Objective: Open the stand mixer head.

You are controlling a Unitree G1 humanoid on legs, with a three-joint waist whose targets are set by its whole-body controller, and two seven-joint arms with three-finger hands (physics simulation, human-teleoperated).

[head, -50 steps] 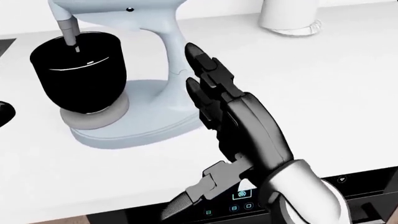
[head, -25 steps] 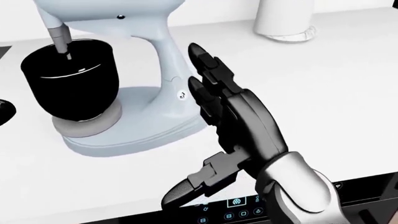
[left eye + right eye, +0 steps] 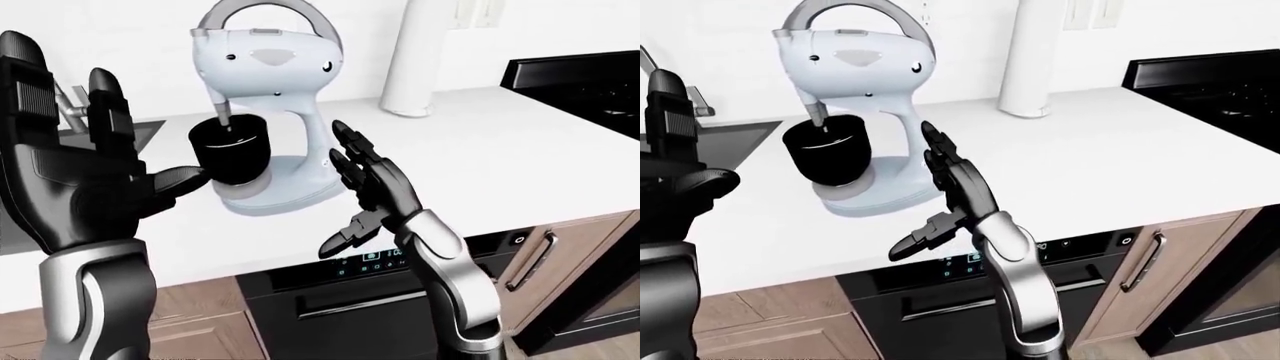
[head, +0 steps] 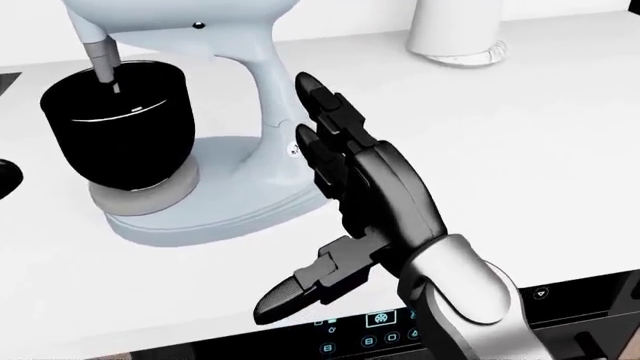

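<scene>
A pale blue stand mixer (image 3: 270, 71) stands on the white counter (image 3: 520, 142), its head down over a black bowl (image 3: 232, 151) with the beater shaft in it. My right hand (image 3: 365, 184) is open, fingers spread and upright, just to the right of the mixer's column (image 4: 268, 97), close to it but not gripping. My left hand (image 3: 75, 161) is open and raised at the left of the left-eye view, its thumb near the bowl, apart from the mixer.
A white cylinder (image 3: 425, 56) stands on the counter to the right of the mixer. A black stove (image 3: 590, 79) is at the far right. A sink and faucet (image 3: 695, 101) lie at the left. A black oven with a lit panel (image 3: 370, 262) sits below the counter edge.
The head view has shifted slightly. My right hand has edged a little left toward the mixer's column, still open.
</scene>
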